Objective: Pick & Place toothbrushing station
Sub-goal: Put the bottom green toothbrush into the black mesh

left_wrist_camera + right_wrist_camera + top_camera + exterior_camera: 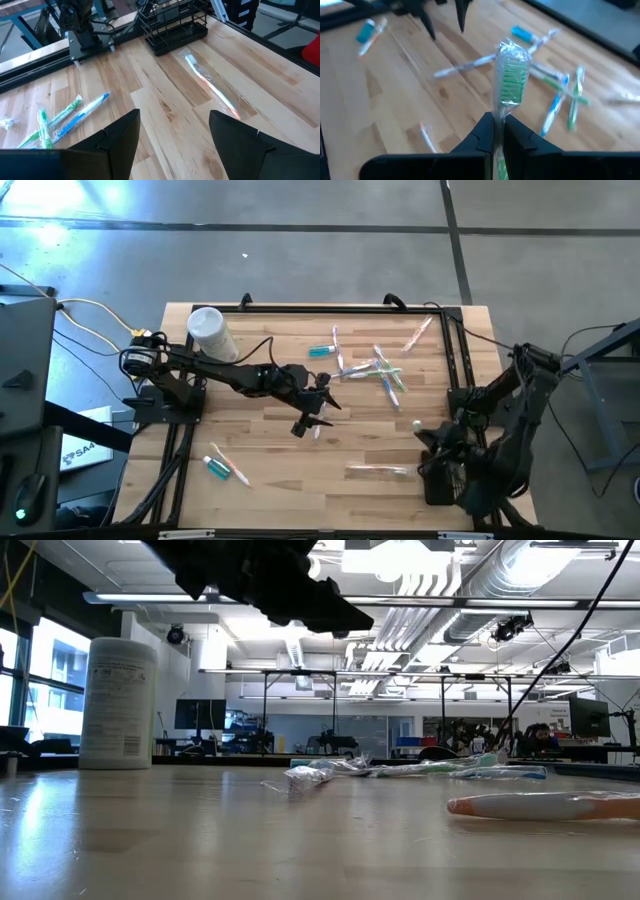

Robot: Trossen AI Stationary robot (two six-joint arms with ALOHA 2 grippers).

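My right gripper (498,131) is shut on a clear-wrapped toothbrush with green bristles (512,75), held above the table near its right edge (432,442). The black wire holder (172,25) stands on the table by the right arm's base, partly hidden under that arm in the high view (438,482). My left gripper (172,140) is open and empty above the table's middle (315,408). Several wrapped toothbrushes (380,370) lie in a loose pile at the far middle, with a teal toothpaste tube (320,351) beside them. My right gripper pinches the toothbrush's wrapped handle just below the head (501,114) between its two shut fingers. The toothbrush stands across the fingers, and its head sticks up above the fingertips. It is lifted clear of the table.
A white canister (212,332) stands at the far left. A toothbrush with an orange end (378,471) lies near the front right. Another teal tube and toothbrush (225,468) lie near the front left. One toothbrush (418,335) lies at the far right.
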